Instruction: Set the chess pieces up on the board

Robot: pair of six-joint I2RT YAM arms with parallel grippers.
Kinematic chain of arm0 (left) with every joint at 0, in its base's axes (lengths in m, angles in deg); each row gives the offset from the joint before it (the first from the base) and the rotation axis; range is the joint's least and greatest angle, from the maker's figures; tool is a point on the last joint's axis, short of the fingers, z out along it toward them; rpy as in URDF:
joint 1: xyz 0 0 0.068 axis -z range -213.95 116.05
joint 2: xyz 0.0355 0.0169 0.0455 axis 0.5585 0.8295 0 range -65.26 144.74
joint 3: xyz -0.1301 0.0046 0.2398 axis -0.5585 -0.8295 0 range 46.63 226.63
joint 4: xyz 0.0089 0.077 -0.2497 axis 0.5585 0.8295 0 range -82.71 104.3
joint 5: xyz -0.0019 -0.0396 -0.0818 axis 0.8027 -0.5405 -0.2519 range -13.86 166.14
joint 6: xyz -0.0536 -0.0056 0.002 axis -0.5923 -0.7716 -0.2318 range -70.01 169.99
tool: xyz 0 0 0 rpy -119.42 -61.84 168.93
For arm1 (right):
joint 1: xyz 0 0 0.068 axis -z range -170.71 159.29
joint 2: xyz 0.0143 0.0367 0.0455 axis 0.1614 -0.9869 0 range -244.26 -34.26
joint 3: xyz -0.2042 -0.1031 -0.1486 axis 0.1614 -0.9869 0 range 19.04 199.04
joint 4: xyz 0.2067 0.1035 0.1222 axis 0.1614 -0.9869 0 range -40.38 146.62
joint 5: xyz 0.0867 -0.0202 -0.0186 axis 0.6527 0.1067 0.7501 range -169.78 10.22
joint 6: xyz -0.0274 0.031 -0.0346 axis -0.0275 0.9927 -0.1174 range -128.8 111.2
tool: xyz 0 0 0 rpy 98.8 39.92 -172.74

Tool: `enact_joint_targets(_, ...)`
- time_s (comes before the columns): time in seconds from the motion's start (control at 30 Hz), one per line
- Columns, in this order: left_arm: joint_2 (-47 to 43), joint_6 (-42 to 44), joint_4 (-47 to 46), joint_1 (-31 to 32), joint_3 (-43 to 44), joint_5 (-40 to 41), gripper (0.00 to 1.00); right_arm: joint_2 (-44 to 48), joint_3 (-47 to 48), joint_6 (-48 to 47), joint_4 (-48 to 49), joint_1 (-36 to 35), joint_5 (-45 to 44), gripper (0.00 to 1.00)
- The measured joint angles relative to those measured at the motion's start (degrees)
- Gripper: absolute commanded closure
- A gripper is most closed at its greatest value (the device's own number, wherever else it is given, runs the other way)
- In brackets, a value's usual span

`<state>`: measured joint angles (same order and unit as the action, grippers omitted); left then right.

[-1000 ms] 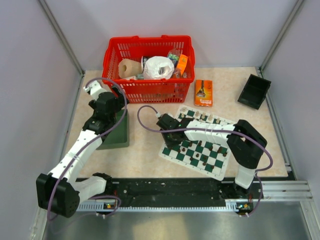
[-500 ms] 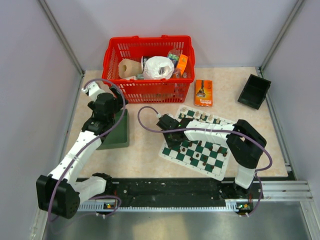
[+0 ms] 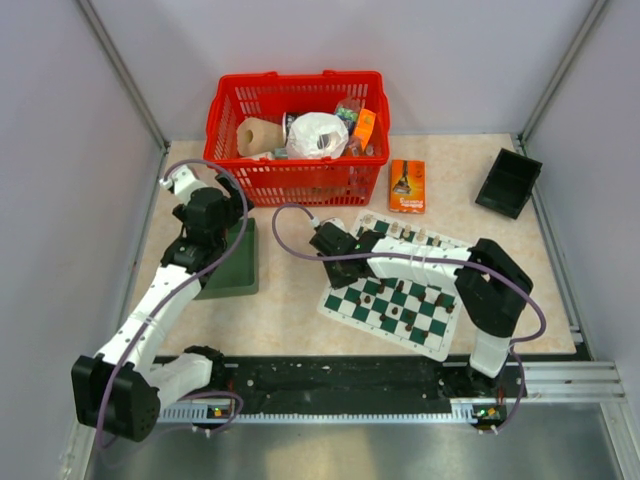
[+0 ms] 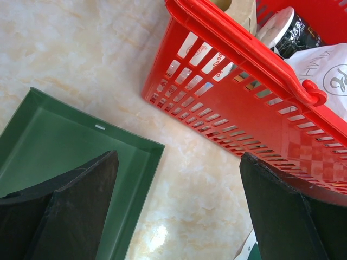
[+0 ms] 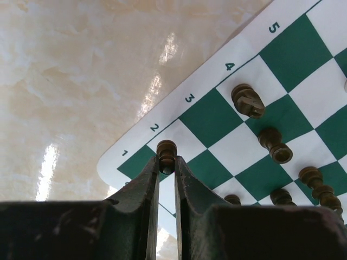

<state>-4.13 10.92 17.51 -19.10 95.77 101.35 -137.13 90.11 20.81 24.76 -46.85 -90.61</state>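
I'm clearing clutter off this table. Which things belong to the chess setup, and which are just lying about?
Job: board, chess pieces, the dark piece in the right tool.
Lying about: red basket, green tray, orange box, black tray.

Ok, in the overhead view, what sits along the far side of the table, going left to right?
First the red plastic basket, then the flat orange packet, then the black plastic tray.

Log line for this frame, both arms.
right jaws shut on dark piece at board edge | left jaws open near tray, basket
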Motion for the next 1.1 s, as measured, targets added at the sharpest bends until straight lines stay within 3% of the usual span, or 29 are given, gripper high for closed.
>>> enact_joint_targets(0.8, -0.52, -0.04, 0.0, -1.31, -0.44, -1.01, 0.01, -1.51, 0.28, -0.02, -0.72, 0.0, -0.28, 0.88)
enact_joint_targets(1.1, -0.52, -0.04, 0.0, -1.42, -0.46, -1.4, 0.01, -2.56, 0.28, -0.11, -0.57, -0.02, -0.48, 0.71)
